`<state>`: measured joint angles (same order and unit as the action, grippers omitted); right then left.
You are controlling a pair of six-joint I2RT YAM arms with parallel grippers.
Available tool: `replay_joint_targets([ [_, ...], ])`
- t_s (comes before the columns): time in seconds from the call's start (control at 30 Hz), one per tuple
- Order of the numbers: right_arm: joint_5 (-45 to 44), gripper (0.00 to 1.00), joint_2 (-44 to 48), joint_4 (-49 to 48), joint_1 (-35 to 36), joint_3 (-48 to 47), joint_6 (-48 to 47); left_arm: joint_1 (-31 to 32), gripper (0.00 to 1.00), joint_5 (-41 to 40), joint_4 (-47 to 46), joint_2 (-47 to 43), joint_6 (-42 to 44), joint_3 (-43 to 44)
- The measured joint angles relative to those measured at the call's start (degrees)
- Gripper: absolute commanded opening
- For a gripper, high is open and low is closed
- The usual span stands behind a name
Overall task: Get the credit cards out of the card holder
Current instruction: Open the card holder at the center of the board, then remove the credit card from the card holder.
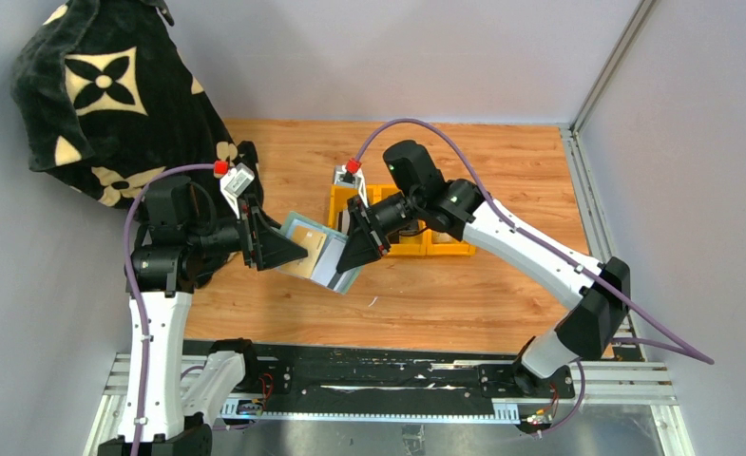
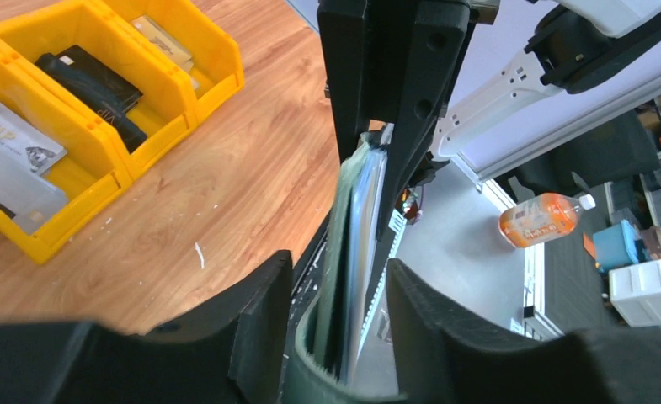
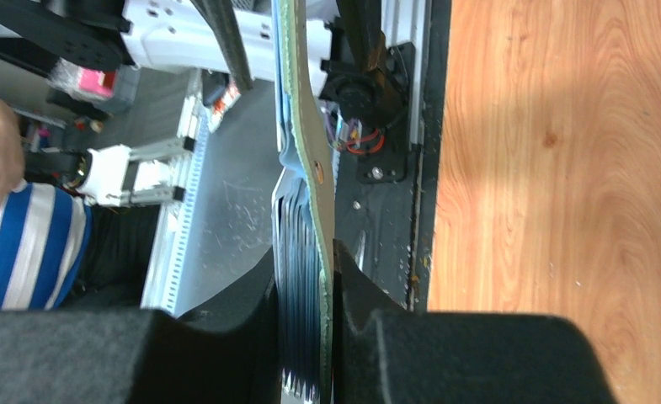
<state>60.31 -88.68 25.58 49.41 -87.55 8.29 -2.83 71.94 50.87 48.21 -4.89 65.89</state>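
Right gripper [image 3: 306, 268] was pinching the sage-green card holder [image 3: 303, 109] edge-on, bottom centre of its wrist frame. Left gripper [image 2: 337, 273] straddled the other end, couldn't tell if it was actually squeezing. From the top, the holder hung mid-frame over the wooden table [image 1: 445, 294].

The bench [image 1: 464, 294] is smooth, varnished wood. The yellow bins [image 2: 183, 118] are glossy plastic. The card holder [image 3: 301, 109] looks matt and leather-like, with shiny clear sleeves. Far left hangs a plush black cloth [image 1: 112, 85].
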Motion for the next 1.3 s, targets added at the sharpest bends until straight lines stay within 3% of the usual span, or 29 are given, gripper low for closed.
replay_joint_targets([
  [0.13,-2.1,0.00,-3.2,9.1,0.5,-5.4,-6.5,0.0,0.49,1.2,-0.2,0.5,0.0,-1.4],
  [0.27,-3.1,0.00,-5.1,14.2,1.1,-8.7,-9.9,0.8,0.19,1.4,-0.2,0.3,-0.3,-2.2],
  [0.33,-3.5,0.07,-5.6,15.7,1.2,-9.7,-11.0,1.4,0.07,1.2,-0.3,-0.1,0.1,-2.6],
  [0.4,-3.8,0.31,-5.7,17.0,1.2,-10.5,-11.7,1.7,0.00,0.9,-0.3,-0.5,0.2,-2.7],
  [0.43,-4.0,0.40,-5.8,17.4,1.2,-10.8,-12.1,1.8,0.00,0.9,-0.4,-0.7,0.2,-2.7],
  [0.5,-4.3,0.49,-5.8,18.0,1.2,-11.3,-12.5,1.9,0.00,0.7,-0.6,-0.8,0.1,-2.6],
  [0.7,-7.5,0.53,-5.0,16.7,-0.7,-12.0,-9.6,1.9,0.00,-2.1,-0.1,0.7,0.1,-1.8],
  [0.93,-13.6,0.53,8.3,0.5,-5.5,1.1,4.0,1.9,0.00,-11.6,0.6,4.1,-1.9,1.6],
  [1.07,-13.6,0.49,14.1,-13.4,-4.7,7.6,13.4,1.9,0.00,-17.2,-2.3,4.2,-8.1,2.1],
  [1.3,-11.1,0.49,8.2,-33.7,-2.0,12.3,27.7,1.9,0.00,-18.1,-10.8,0.5,-18.6,-2.3],
])
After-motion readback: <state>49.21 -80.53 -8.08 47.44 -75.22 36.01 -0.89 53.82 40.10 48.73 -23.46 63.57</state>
